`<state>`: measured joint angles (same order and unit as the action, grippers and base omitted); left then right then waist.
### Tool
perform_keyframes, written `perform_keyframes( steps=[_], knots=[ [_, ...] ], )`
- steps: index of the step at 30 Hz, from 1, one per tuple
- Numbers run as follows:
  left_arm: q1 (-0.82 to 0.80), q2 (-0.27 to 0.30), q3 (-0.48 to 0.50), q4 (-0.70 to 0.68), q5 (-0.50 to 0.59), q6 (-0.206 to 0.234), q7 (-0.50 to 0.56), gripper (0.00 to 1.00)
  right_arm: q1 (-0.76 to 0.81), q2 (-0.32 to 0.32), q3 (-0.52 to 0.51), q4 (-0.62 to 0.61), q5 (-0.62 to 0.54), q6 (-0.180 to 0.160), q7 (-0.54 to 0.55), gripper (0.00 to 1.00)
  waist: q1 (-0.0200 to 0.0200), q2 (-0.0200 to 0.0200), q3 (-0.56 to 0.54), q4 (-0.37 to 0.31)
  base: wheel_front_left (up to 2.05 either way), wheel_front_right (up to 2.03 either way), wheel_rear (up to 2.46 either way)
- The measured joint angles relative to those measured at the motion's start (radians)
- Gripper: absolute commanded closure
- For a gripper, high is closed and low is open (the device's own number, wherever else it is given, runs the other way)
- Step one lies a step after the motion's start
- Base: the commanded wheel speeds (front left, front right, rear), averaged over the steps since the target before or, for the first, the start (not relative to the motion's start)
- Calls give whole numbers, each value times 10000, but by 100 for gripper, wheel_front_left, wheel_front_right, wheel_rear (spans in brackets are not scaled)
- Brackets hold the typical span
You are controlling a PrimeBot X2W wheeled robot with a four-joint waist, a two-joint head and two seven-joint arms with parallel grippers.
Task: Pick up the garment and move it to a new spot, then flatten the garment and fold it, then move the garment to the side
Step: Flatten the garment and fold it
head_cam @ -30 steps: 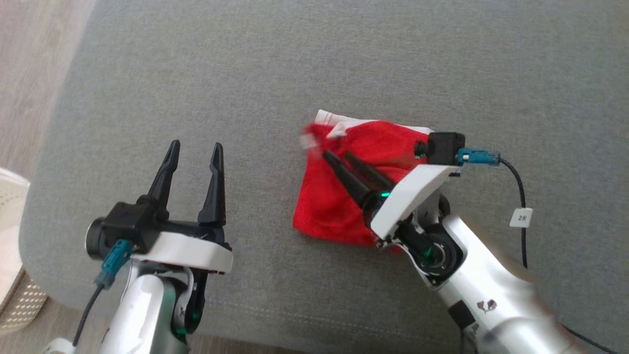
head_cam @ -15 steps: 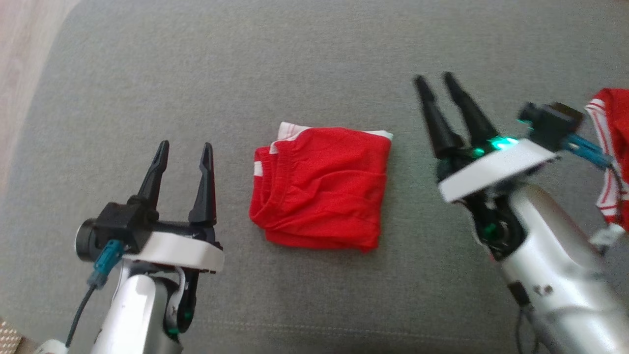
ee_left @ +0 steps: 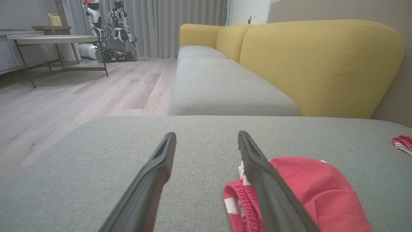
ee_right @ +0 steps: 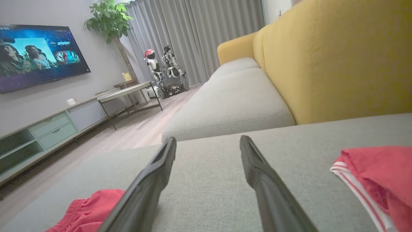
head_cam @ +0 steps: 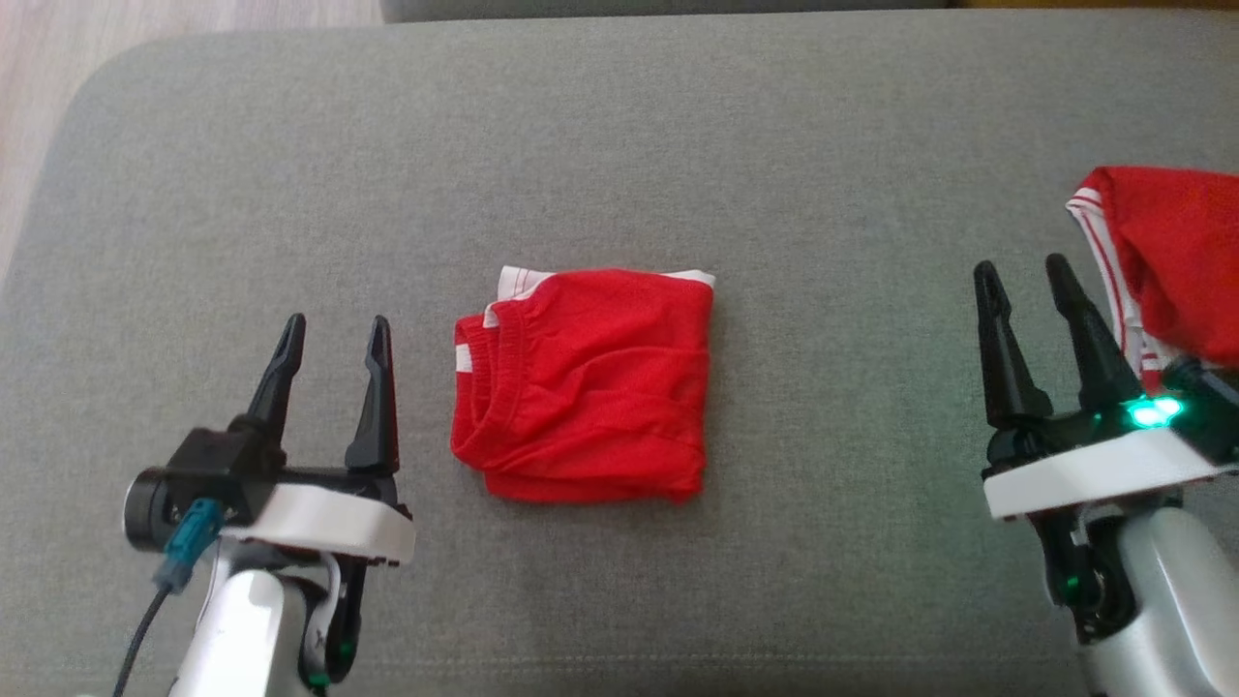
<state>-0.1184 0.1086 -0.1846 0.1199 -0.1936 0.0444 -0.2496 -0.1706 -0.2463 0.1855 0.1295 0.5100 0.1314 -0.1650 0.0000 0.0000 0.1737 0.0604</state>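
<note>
The folded red garment (head_cam: 586, 382) with white trim lies flat on the grey sofa seat (head_cam: 619, 145), between my two grippers. My left gripper (head_cam: 332, 325) stands open just left of it, empty, a short gap away. In the left wrist view the garment (ee_left: 309, 190) lies behind and right of my right-hand finger. My right gripper (head_cam: 1021, 269) stands open and empty well to the right of the garment. In the right wrist view the garment (ee_right: 87, 211) shows at the lower left corner.
A second red garment with white stripes (head_cam: 1166, 257) lies heaped at the right edge, close to my right gripper, also as red cloth (ee_right: 376, 177). A yellow backrest (ee_left: 322, 67) rises behind the seat. Wood floor (head_cam: 58, 39) lies beyond the seat's left edge.
My right gripper let go of the folded garment, opened and drew back to the right. The camera shifted, so the whole picture moved; the left gripper kept its pose.
</note>
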Motion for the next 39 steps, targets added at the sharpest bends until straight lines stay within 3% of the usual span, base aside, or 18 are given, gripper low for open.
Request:
perform_keyframes(
  steps=[12,39],
  knots=[
    [469,215,-4,-90,-12,104,121,0,1556,945,-1206,-1885,-2433,0,938,0,0,0,-537,-123,0,0,0],
    [2022,522,-370,-336,-12,349,468,0,2906,1275,-1626,-1894,-3267,0,1570,0,0,0,-1845,-217,0,0,0]
  ],
)
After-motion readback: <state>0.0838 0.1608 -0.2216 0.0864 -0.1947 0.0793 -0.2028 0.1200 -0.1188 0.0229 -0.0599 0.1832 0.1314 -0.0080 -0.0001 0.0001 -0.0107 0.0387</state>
